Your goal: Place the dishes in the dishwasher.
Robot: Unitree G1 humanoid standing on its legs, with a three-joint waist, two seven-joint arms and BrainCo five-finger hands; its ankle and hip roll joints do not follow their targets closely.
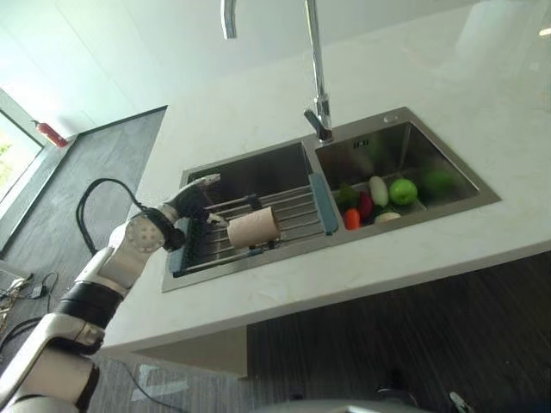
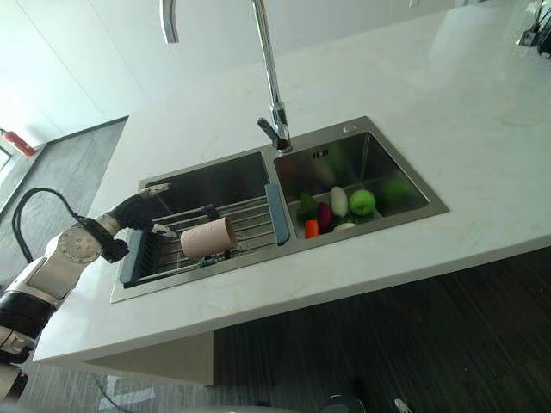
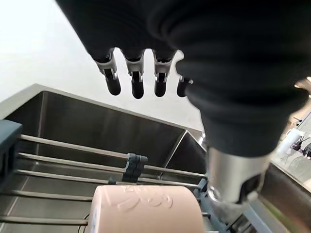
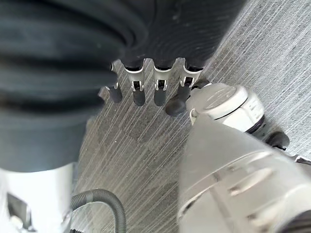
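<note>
Silver-grey left arm with a round perforated wrist joint, black elbow band, and the left hand under dark ribbed cover (silver fingers, dark tips).

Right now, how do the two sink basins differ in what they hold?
The left basin has a rack of metal bars across it, with a pinkish cup lying on its side on the bars. The right basin has no rack and holds a green apple and other produce at its bottom. Both are steel, sharing one faucet.
</note>
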